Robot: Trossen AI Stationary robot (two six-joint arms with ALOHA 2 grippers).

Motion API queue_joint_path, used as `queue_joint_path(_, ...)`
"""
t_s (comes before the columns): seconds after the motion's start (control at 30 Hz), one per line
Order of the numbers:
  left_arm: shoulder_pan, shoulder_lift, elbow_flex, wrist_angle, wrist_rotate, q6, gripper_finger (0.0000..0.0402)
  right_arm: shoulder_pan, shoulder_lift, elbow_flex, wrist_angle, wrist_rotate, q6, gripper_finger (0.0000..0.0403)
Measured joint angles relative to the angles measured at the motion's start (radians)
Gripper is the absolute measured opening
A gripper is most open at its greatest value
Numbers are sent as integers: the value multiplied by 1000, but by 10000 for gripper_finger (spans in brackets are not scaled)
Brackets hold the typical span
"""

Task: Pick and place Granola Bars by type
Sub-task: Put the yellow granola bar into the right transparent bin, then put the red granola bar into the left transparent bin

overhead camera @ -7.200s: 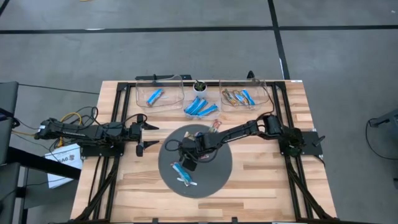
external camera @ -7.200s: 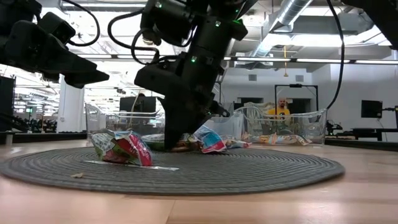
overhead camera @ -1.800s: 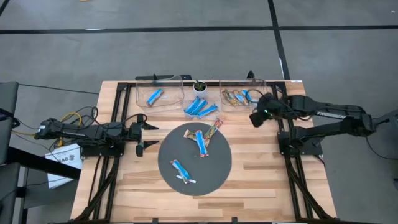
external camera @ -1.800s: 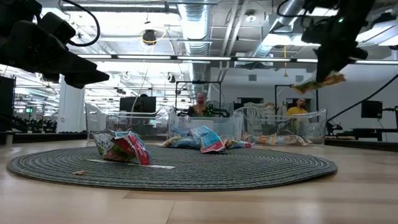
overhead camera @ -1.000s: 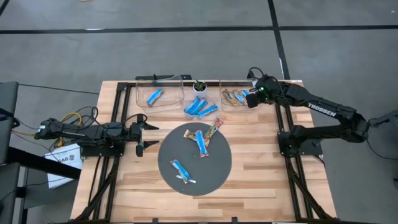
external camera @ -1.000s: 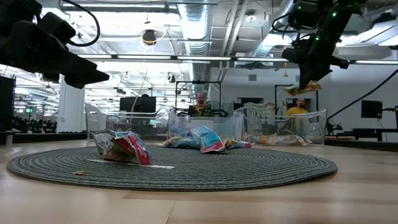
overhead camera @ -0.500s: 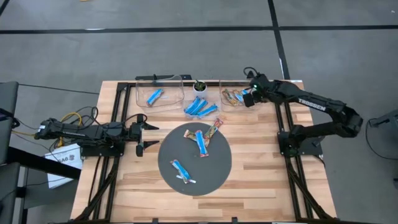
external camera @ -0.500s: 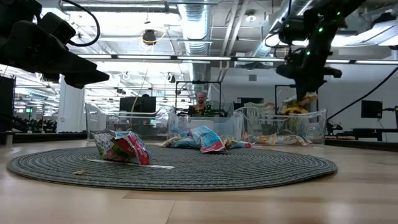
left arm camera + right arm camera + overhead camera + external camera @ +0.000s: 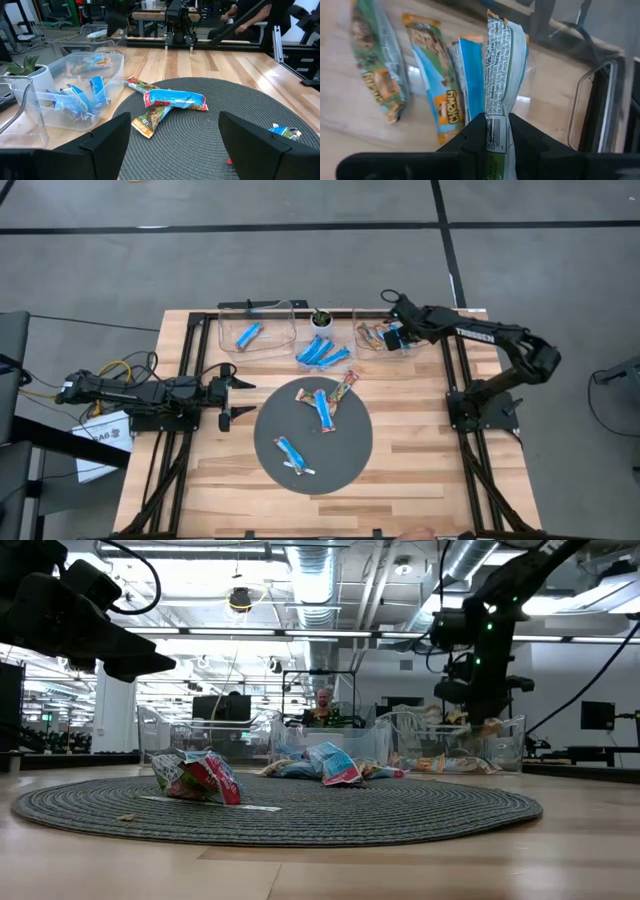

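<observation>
my right claw, clenched on a bar, hangs over the bin at the table's far right edge; lower before releasing, flat beside the others.

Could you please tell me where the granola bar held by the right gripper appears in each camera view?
High view: hidden under the right gripper, over the right bin.
Low view: held bar at right, above that bin.
Left wrist view: cannot tell.
Right wrist view: centre, upright.
Shared landmark: the right bin.
</observation>
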Motion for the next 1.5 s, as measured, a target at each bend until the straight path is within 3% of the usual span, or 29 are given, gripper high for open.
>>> queue_joint_path(0.47,0,0,0,0,0,0,294,-24,108,0,51,0,-75,66)
queue_joint_path(1.03,0,0,0,0,0,0,294,-30,107,0,51,1,-76,119)
queue_joint_path(1.5,0,0,0,0,0,0,294,7,23,0,82,4,-77,125)
